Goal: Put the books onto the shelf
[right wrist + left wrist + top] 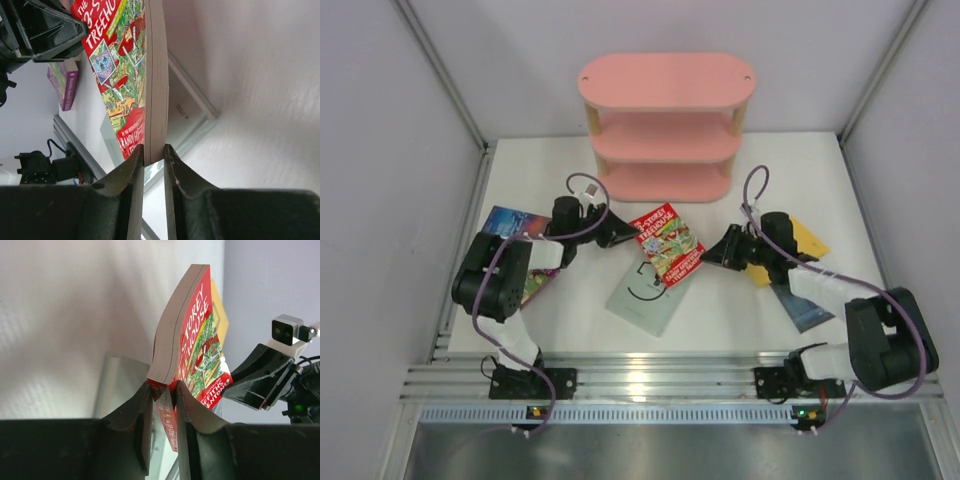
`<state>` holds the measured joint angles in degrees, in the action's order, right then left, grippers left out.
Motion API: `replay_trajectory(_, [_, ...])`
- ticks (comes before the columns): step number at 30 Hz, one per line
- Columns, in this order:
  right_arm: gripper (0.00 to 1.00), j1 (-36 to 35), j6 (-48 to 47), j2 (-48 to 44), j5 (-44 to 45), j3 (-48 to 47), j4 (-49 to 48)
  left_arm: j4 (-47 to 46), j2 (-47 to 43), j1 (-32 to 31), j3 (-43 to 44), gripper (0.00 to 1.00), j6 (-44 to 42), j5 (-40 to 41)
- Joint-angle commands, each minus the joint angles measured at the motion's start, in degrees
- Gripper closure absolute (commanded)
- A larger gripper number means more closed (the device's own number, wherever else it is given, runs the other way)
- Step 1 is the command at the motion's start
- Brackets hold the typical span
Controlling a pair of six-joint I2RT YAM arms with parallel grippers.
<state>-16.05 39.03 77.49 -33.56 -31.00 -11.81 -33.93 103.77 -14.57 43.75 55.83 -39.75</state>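
The red book (668, 243) sits at mid-table, in front of the pink shelf (665, 82) and apart from it. It is held between your two arms. In the top view its near end overlaps the pale grey-green book (645, 295), which lies flat on the table (740, 330).

Your left gripper (625, 235) has one corner of the red book: the left wrist view shows both fingers pressed against it, one on each face. Your right gripper (712, 252) is clamped on the opposite side, and the right wrist view shows the page edge pinched between its fingertips.

Further out:
- The yellow book (812, 238) lies flat under your right arm.
- The dark navy book (805, 310) lies just in front of the yellow book.
- The blue book (505, 222) lies flat at the left edge, partly under your left arm.
- The purple book (65, 82) shows in the right wrist view, lying flat beyond your left gripper.
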Motion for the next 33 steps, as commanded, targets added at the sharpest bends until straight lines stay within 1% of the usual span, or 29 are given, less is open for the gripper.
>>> replay_trajectory(1, [1.0, 0.5, -1.6, -8.4, 0.7, -5.8, 3.4, -1.5, -10.6, 0.2, -0.6, 1.0, -1.2, -1.4])
replay_trajectory(2, [1.0, 0.5, -1.9, -11.3, 1.4, -6.9, 6.8, -0.8, -12.5, 0.2, -0.7, 1.0, -0.9, -1.2])
replay_trajectory(3, [1.0, 0.5, -1.9, -12.6, 1.7, -9.6, 8.2, 0.4, -16.6, 0.2, -0.8, 1.0, -0.5, -1.0])
replay_trajectory(5, [1.0, 0.5, -2.1, -15.9, 3.5, -13.0, 11.3, 1.6, -20.9, 0.1, -0.5, 1.0, 1.2, -0.6])
replay_trajectory(6, [1.0, 0.5, -2.2, -16.5, 4.0, -17.4, 14.6, 3.7, -24.8, 0.1, -0.1, 1.0, 1.7, 0.0])
replay_trajectory(7, [1.0, 0.6, -2.4, -16.8, 4.6, -20.1, 16.3, 5.3, -26.6, 0.1, 1.9, 1.0, 2.4, 1.2])
replay_trajectory(8, [1.0, 0.8, -3.2, -16.2, 5.8, -23.2, 17.9, 7.3, -27.8, 0.1, 3.4, 1.0, 2.6, 1.7])
replay_trajectory(9, [1.0, 0.9, -3.5, -15.7, 6.0, -29.6, 20.7, 8.8, -29.8, 0.1, 5.1, 1.0, 2.9, 2.3])
replay_trajectory(10, [1.0, 1.0, -3.7, -14.8, 6.0, -32.9, 21.5, 10.4, -30.5, 0.1, 8.5, 1.0, 4.0, 2.7])
replay_trajectory(11, [1.0, 1.4, -4.2, -12.5, 6.1, -39.7, 22.3, 10.7, -31.2, 0.1, 10.3, 1.0, 4.8, 3.1])
replay_trajectory(12, [1.0, 1.6, -4.6, -11.1, 6.1, -43.4, 23.6, 10.8, -31.1, 0.1, 12.0, 1.0, 6.8, 3.5])
replay_trajectory(13, [1.0, 2.0, -4.7, -9.5, 6.2, -46.8, 24.2, 10.8, -30.8, 0.1, 15.7, 1.0, 7.8, 4.2])
replay_trajectory(14, [1.0, 2.9, -5.0, -5.9, 6.2, -53.8, 24.5, 11.0, -30.2, 0.1, 17.9, 1.0, 8.6, 5.1])
replay_trajectory(15, [1.0, 3.5, -4.9, -4.0, 6.1, -57.1, 24.8, 11.4, -28.1, 0.1, 20.3, 1.0, 9.4, 5.4])
replay_trajectory(16, [1.0, 4.2, -4.7, -2.1, 5.9, -60.3, 24.7, 12.2, -26.9, 0.1, 25.3, 1.0, 9.7, 5.6])
replay_trajectory(17, [1.0, 5.1, -4.5, 1.9, 6.0, -66.2, 24.8, 13.8, -25.7, 0.1, 27.8, 1.0, 9.8, 6.2])
replay_trajectory(19, [1.0, 5.9, -4.3, 5.7, 5.9, -71.7, 24.3, 14.9, -22.3, 0.1, 34.0, 1.0, 9.8, 7.6])
replay_trajectory(20, [1.0, 6.5, -4.2, 9.1, 5.2, -74.0, 22.3, 15.8, -21.1, 0.1, 35.8, 1.0, 10.0, 8.4])
replay_trajectory(22, [1.0, 7.0, -2.7, 12.8, 4.8, -80.4, 20.7, 15.9, -16.9, 0.1, 40.1, 1.0, 11.2, 10.3])
replay_trajectory(23, [1.0, 7.8, -2.2, 16.8, 4.7, -85.1, 20.2, 14.9, -15.5, 0.1, 41.3, 1.0, 11.9, 10.6])
replay_trajectory(25, [1.0, 8.3, 0.2, 20.6, 4.5, -88.7, 18.4, 12.4, -11.1, 0.1, 43.9, 1.0, 14.5, 11.1])
replay_trajectory(27, [1.0, 8.9, 1.6, 25.3, 3.7, -91.8, 13.0, 9.7, -7.3, 0.1, 45.7, 1.0, 15.7, 11.8])
replay_trajectory(33, [1.0, 11.0, 4.6, 36.0, 4.3, -99.6, 5.7, 12.1, 2.8, 0.1, 58.7, 1.0, 12.4, 13.0])
